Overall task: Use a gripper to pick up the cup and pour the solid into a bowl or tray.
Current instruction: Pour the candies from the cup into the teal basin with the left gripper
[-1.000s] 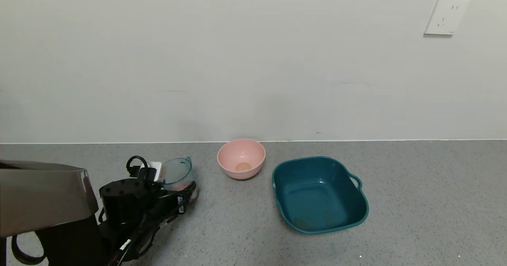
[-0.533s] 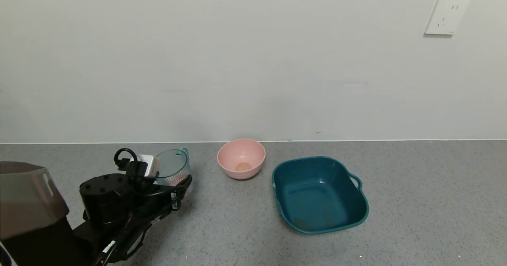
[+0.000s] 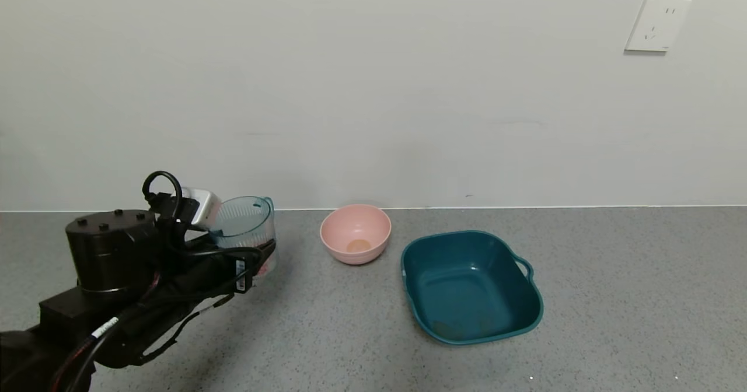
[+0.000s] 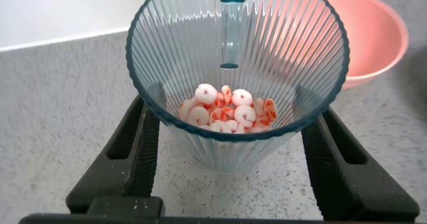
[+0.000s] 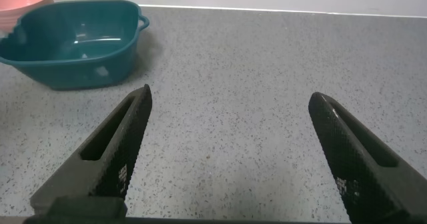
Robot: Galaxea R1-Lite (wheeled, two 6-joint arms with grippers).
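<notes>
My left gripper [image 3: 257,252] is shut on the translucent blue-green ribbed cup [image 3: 245,228] and holds it upright above the counter at the left. In the left wrist view the cup [image 4: 237,77] sits between both black fingers [image 4: 137,151], with orange-red and white disc pieces [image 4: 227,109] at its bottom. The dark teal tray [image 3: 471,287] lies on the counter to the right of the cup, and it also shows in the right wrist view [image 5: 70,44]. My right gripper [image 5: 230,111] is open and empty over bare counter, out of the head view.
A round pink bowl [image 3: 355,233] stands between the cup and the tray, near the wall; its rim shows in the left wrist view [image 4: 373,34]. A white wall socket [image 3: 656,23] is at the upper right. The grey speckled counter [image 3: 630,298] ends at the wall.
My left arm has lifted the cup off the counter, up and a little to the left. The pink bowl and teal tray have not moved.
</notes>
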